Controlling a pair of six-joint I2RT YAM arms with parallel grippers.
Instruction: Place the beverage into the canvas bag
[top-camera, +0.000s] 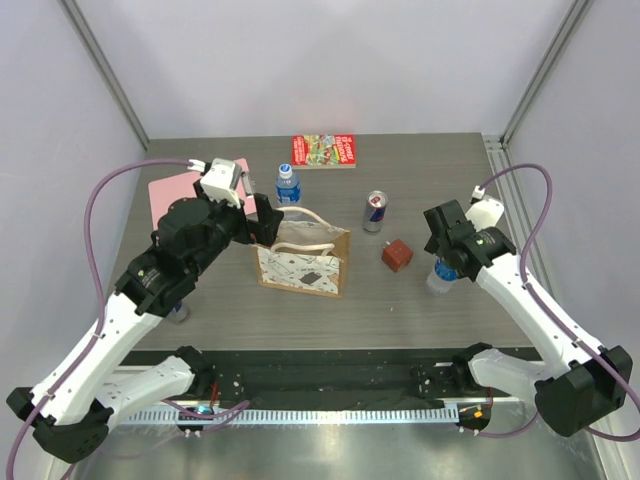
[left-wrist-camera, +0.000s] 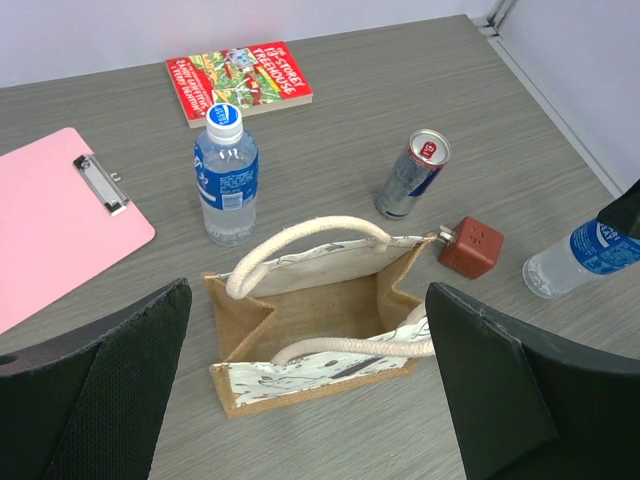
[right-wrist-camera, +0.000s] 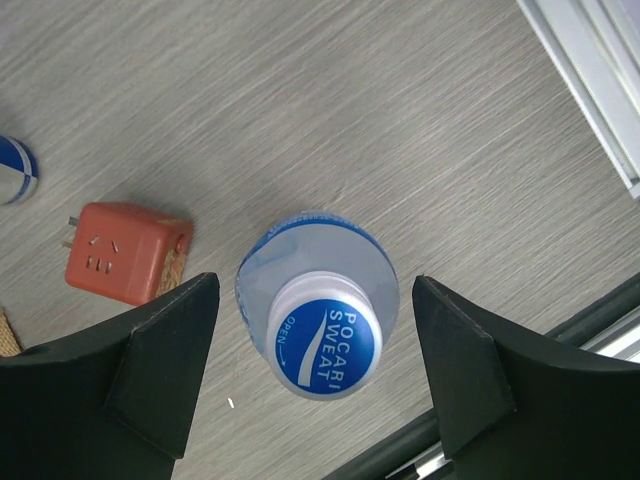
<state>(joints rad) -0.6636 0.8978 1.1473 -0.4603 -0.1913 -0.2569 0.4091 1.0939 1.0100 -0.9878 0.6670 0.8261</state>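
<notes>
At the right edge of the table (top-camera: 400, 315), the Pocari Sweat bottle (right-wrist-camera: 322, 340) is flanked, untouched, by the spread right gripper (right-wrist-camera: 312, 365); a red plug adapter (right-wrist-camera: 125, 252) and Red Bull can (top-camera: 374, 211) are set between it and the canvas bag (top-camera: 300, 264), overhung by the parted left gripper (left-wrist-camera: 310, 395).

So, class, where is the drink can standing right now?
Top view: the can stands right of centre, just beyond the canvas bag's right end, the red-brown plug cube close on its near right.
</notes>
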